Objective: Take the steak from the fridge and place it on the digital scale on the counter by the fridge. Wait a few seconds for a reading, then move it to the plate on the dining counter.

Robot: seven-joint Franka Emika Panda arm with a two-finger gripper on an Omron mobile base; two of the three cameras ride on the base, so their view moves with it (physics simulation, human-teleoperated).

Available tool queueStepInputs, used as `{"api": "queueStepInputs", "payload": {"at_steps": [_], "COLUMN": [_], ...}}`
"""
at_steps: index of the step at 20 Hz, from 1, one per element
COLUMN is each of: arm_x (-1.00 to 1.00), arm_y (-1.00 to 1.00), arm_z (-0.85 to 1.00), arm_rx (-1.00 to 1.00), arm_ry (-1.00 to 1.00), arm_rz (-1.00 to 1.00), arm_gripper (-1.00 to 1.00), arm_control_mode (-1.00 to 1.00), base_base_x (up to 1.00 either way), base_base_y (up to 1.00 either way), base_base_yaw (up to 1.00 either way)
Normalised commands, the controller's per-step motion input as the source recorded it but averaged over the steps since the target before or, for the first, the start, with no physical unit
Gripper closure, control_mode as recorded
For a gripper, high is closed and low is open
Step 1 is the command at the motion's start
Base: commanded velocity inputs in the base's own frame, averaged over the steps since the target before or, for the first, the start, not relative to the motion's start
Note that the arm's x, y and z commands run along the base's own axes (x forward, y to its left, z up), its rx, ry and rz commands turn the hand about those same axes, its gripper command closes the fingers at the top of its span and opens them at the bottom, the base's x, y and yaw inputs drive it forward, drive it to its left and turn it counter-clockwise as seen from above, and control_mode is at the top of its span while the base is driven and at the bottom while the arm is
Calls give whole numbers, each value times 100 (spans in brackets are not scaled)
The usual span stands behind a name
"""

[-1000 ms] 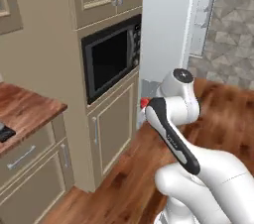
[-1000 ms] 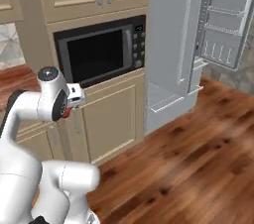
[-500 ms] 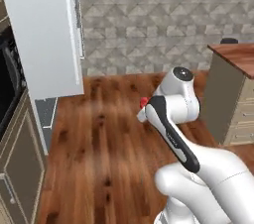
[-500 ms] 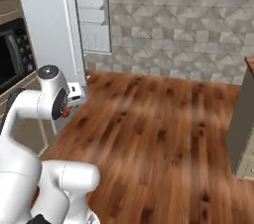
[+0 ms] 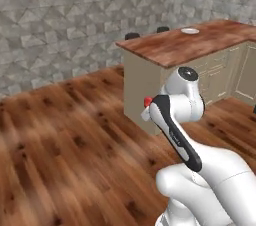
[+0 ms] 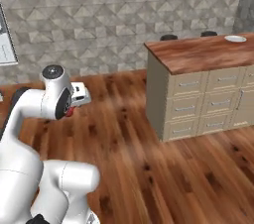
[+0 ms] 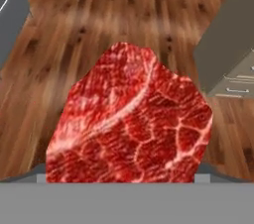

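Note:
The steak [image 7: 130, 119], red and marbled, sits close in front of the hand camera and hides the fingertips. My gripper [image 5: 147, 106] is shut on it, held folded near the arm above the wood floor; a red bit of steak [image 6: 70, 112] peeks out under the hand. The dining counter [image 5: 172, 49] stands ahead to the right, with the small white plate [image 5: 190, 31] on its far end. From the other side, the plate [image 6: 234, 38] lies at the right end of the counter [image 6: 198, 53]. The digital scale is out of view.
Two dark stool tops [image 5: 132, 35] [image 5: 163, 29] show behind the counter. A pale fridge door edge [image 6: 6, 37] sits at the far left. Open wood floor [image 5: 65, 130] spreads between me and the stone-patterned wall [image 5: 75, 15]. Counter drawers [image 6: 198, 101] face me.
The whole picture has swung: the base turned away from the oven cabinet and fridge toward the dining counter. The arm keeps the same folded pose with the steak.

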Motion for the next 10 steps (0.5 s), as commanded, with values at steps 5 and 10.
{"api": "queueStepInputs", "payload": {"at_steps": [5,10], "arm_x": [0,0], "arm_y": [0,0], "arm_z": [0,0], "arm_rx": [0,0], "arm_ry": [0,0], "arm_rz": [0,0], "arm_gripper": [100,100], "arm_control_mode": [100,100], "base_base_x": [99,100], "base_base_y": [1,5], "base_base_yaw": [-42,-32]}}
